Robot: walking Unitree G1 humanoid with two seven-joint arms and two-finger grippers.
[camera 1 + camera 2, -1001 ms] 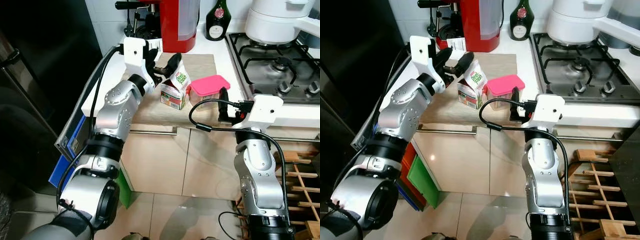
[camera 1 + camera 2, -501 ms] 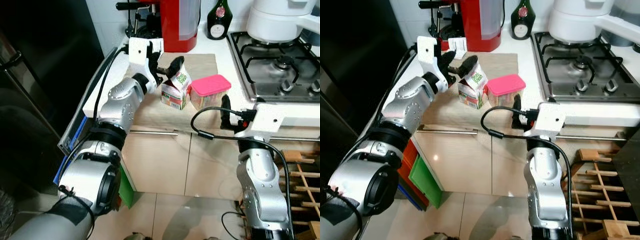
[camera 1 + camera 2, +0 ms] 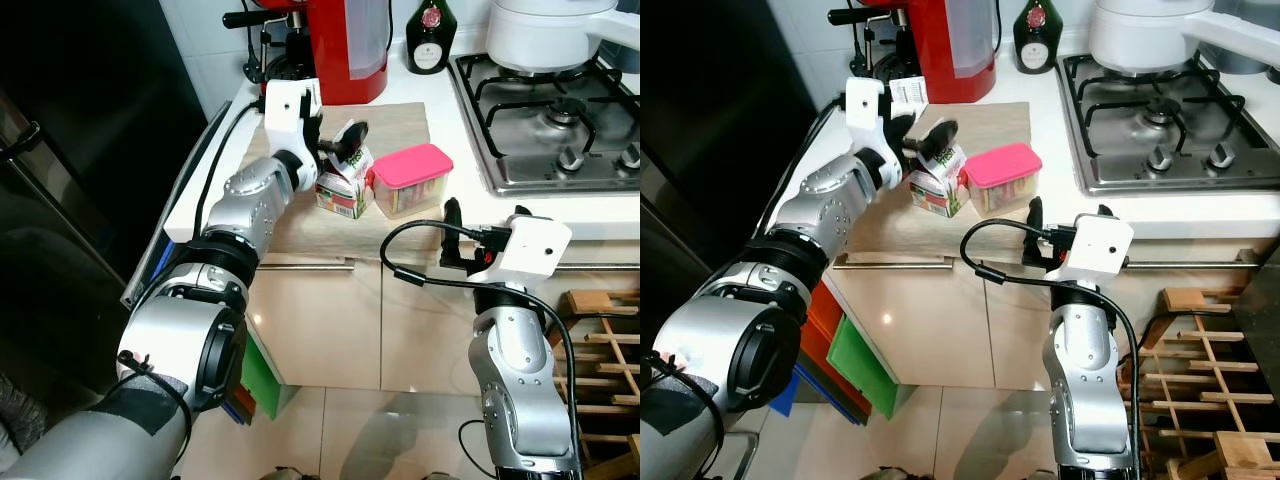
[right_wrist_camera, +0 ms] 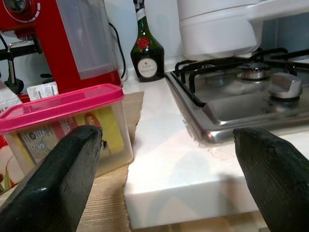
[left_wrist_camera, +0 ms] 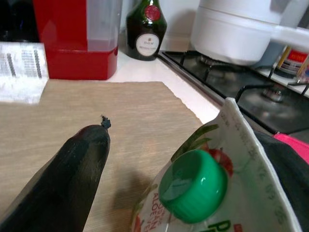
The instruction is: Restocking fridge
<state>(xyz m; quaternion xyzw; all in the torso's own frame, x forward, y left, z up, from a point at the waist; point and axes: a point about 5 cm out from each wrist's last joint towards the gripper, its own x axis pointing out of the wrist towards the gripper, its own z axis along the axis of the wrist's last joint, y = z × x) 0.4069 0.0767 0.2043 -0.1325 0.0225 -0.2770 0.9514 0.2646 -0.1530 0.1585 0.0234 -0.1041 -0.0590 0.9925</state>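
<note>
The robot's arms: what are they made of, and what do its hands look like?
Both arms are chunky silver metal segments joined by black rings. Each wrist carries a white boxy block, with a black cable looping from it. The left gripper and right gripper each have two long, rounded, matte black fingers.

Red coffee machine [image 3: 345,45], bottle [image 3: 428,38], hob [image 3: 545,110]

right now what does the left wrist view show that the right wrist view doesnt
Left wrist: the carton with its green cap, sitting between the open fingers of the left gripper.

Right wrist: the pink-lidded container, seen past the open right gripper, and the hob knob.

Both: the red machine, green bottle, white pot, hob and wooden mat.
</note>
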